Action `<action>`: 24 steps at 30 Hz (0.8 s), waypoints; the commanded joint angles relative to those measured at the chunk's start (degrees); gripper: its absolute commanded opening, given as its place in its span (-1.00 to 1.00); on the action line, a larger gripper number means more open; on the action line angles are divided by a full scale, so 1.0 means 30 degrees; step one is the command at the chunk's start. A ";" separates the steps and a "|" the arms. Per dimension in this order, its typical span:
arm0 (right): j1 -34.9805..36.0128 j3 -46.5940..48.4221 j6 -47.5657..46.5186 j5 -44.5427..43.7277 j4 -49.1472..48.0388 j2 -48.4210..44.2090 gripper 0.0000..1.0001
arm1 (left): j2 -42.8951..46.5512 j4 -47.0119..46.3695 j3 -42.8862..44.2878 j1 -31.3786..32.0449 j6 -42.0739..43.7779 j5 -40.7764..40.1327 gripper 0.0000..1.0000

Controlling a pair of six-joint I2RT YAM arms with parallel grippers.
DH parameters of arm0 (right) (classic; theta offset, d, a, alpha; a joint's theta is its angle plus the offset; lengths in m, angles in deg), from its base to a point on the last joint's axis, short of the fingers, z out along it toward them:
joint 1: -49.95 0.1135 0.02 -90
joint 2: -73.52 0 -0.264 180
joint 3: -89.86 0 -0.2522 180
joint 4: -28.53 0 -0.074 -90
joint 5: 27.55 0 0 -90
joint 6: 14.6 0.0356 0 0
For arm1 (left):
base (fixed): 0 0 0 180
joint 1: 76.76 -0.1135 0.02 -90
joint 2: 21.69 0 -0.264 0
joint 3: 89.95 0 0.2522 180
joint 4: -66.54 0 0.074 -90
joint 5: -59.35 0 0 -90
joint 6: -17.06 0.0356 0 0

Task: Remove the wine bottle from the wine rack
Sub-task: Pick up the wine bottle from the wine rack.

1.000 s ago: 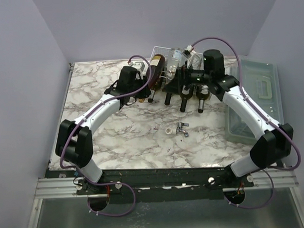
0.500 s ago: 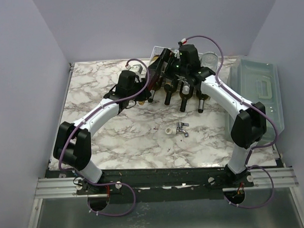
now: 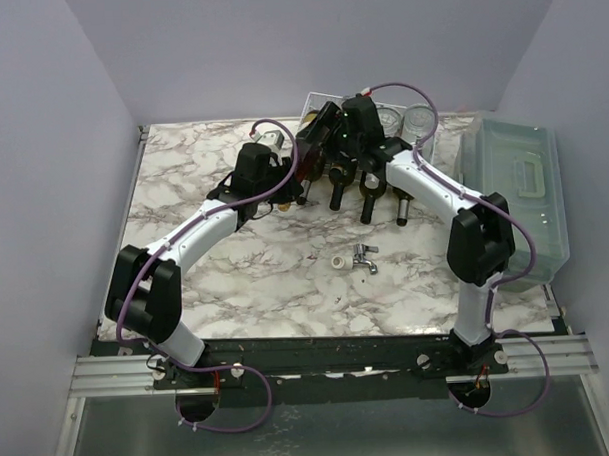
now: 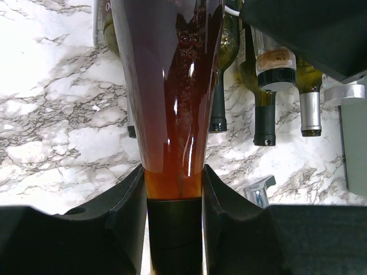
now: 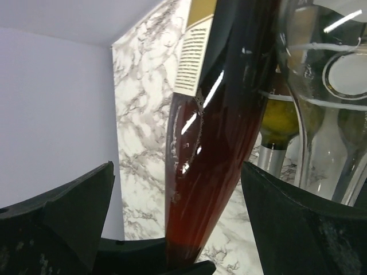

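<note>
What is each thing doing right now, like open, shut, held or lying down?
left gripper: shut on the wine bottle at its neck.
right gripper: open, fingers either side of the wine bottle.
wine bottle: held by its neck.
other bottles: lying in the wine rack, capped.
plastic bin: lid on.

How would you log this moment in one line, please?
left jaws: shut on wine bottle neck | right jaws: open, astride its body | wine rack: table rear
</note>
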 commanded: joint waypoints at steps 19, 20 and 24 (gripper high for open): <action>0.1090 0.1764 0.1404 -0.2550 0.1832 0.2403 0.90 | 0.2916 -0.5435 0.0764 -0.0646 -0.0260 -0.1048 -1.00; 0.1097 0.1974 0.1484 -0.2519 0.1953 0.2573 0.89 | 0.2915 -0.5414 0.0737 -0.0646 -0.0260 -0.0992 -1.00; 0.1202 0.2225 0.1662 -0.2604 0.2140 0.2784 0.89 | 0.3040 -0.5406 0.0619 -0.0661 -0.0245 -0.0929 -1.00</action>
